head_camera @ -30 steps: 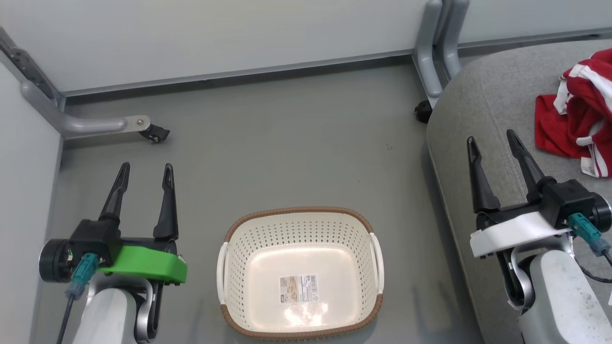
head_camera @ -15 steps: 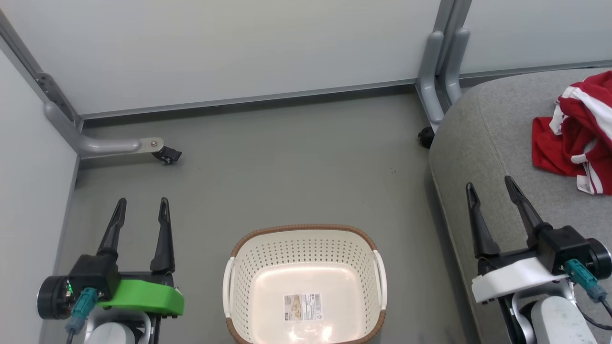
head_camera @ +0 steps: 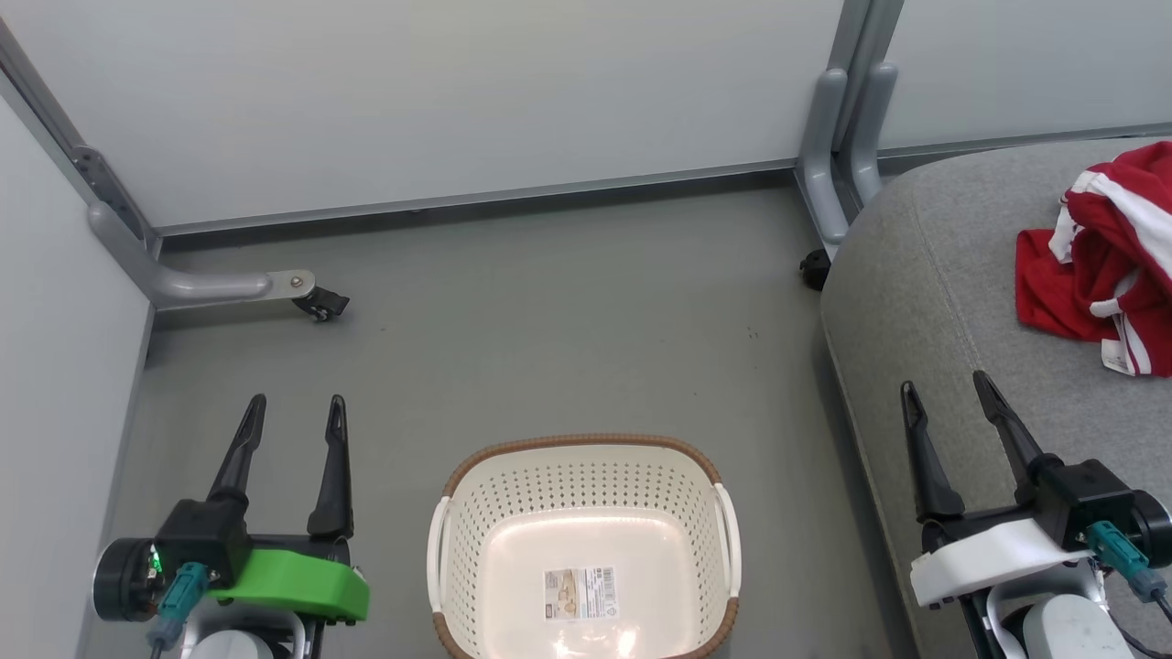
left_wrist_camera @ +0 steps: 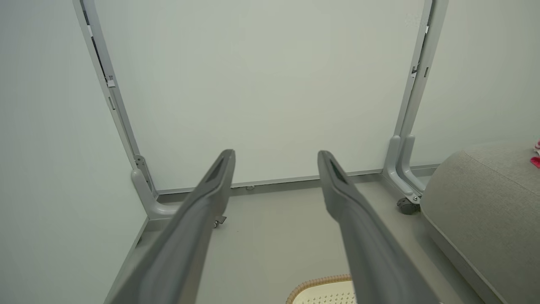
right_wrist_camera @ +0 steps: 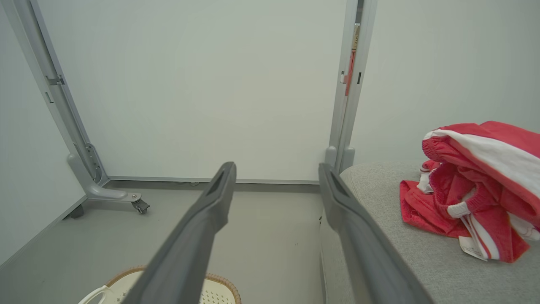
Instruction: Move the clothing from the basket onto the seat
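The red clothing [head_camera: 1112, 261] with white stripes lies crumpled on the grey seat [head_camera: 934, 275] at the right; the right wrist view shows the clothing [right_wrist_camera: 476, 185] heaped on the seat [right_wrist_camera: 426, 257]. The cream basket [head_camera: 586, 549] with its brown rim stands on the floor at bottom centre, holding nothing but a barcode label [head_camera: 580, 593]. My left gripper [head_camera: 295, 409] is open over the floor, left of the basket. My right gripper [head_camera: 946, 385] is open above the seat's left edge, nothing between its fingers. In the wrist views the left gripper [left_wrist_camera: 276, 154] and right gripper [right_wrist_camera: 277, 166] point at the wall.
Pale partition walls close off the back and the left. A grey frame leg with a castor [head_camera: 316, 302] reaches onto the floor at the left; a grey post [head_camera: 838, 146] and another castor [head_camera: 813, 270] stand by the seat's corner. Grey floor [head_camera: 568, 311] lies between.
The head camera has tilted up, so the whole picture has slid downward and the basket sits lower. Both grippers stay open; basket and clothing have not moved.
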`<state>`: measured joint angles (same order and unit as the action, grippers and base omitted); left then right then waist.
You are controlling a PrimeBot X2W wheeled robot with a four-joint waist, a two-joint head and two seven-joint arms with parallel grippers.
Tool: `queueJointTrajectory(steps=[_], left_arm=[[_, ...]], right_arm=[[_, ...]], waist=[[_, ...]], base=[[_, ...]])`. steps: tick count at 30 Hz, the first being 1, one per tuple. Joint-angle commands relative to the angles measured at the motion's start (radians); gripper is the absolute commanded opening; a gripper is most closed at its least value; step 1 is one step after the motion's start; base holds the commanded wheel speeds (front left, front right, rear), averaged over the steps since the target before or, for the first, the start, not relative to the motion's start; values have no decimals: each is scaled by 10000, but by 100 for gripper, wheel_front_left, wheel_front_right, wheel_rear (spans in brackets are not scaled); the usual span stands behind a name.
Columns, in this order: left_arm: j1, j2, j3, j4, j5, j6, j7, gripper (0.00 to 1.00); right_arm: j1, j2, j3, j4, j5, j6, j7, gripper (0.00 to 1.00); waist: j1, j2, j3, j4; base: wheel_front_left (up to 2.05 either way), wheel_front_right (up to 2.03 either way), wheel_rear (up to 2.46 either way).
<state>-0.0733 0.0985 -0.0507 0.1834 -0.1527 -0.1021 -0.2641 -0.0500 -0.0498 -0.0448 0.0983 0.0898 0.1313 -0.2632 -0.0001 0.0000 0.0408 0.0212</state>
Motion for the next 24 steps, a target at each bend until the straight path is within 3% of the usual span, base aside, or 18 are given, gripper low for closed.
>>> queueJointTrajectory(steps=[1, 9, 10, 14, 24], left_arm=[[111, -27, 38, 47, 112, -36, -2, 100], [-18, -73, 156, 188, 178, -100, -2, 100], [5, -81, 128, 208, 157, -45, 1, 0], [33, -140, 154, 560, 10, -45, 66, 0], [-40, -184, 383, 581, -1951, -79, 592, 0]], right_arm=[[87, -18, -38, 40, 77, -11, -23, 100], [-7, -18, -27, 132, 129, -11, -23, 100], [-4, 8, -7, 136, 81, 0, 0, 0], [45, 78, -1, 460, 239, 0, 61, 0], [-51, 64, -103, 590, 2260, -1, 567, 0]], waist=[[1, 0, -1, -3], [1, 0, 6, 21], [1, 0, 6, 20], [1, 0, 3, 18], [1, 0, -27, 0]], base=[[0, 0, 0], [0, 0, 0], [0, 0, 0], [0, 0, 0], [0, 0, 0]])
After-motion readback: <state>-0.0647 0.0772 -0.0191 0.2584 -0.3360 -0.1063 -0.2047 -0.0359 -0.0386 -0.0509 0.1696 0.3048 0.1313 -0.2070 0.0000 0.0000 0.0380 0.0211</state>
